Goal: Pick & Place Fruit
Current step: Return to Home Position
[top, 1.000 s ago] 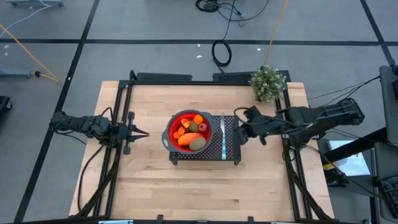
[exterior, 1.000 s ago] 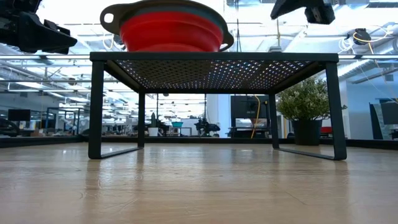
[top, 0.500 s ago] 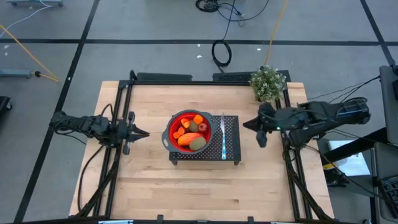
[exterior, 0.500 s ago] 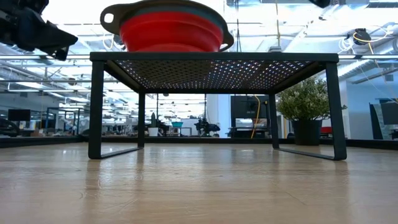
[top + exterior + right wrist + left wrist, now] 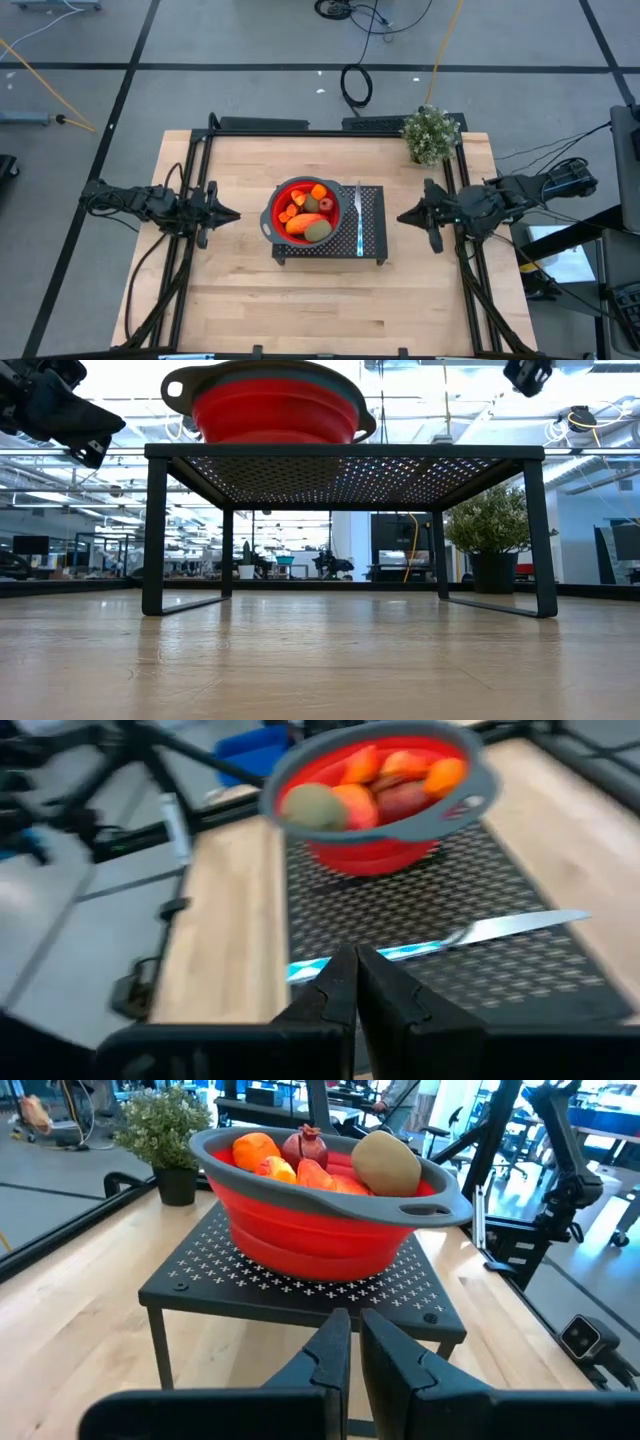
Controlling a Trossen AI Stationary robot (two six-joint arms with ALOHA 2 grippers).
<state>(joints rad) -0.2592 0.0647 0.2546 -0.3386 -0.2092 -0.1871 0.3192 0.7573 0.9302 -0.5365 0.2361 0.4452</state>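
Viewed level across the desk, the red bowl (image 5: pixel 275 410) on the black shelf (image 5: pixel 340 452) hides its fruit (image 5: pixel 300 222) behind its own wall. The left arm's jaws are partly cropped by the left edge, the right arm's jaws by the top. From the right wrist, the knife (image 5: pixel 520 928) loses part of its light-blue handle behind those jaws, and from above, whatever lies beneath the top pieces of fruit is buried.

No legible text anywhere.
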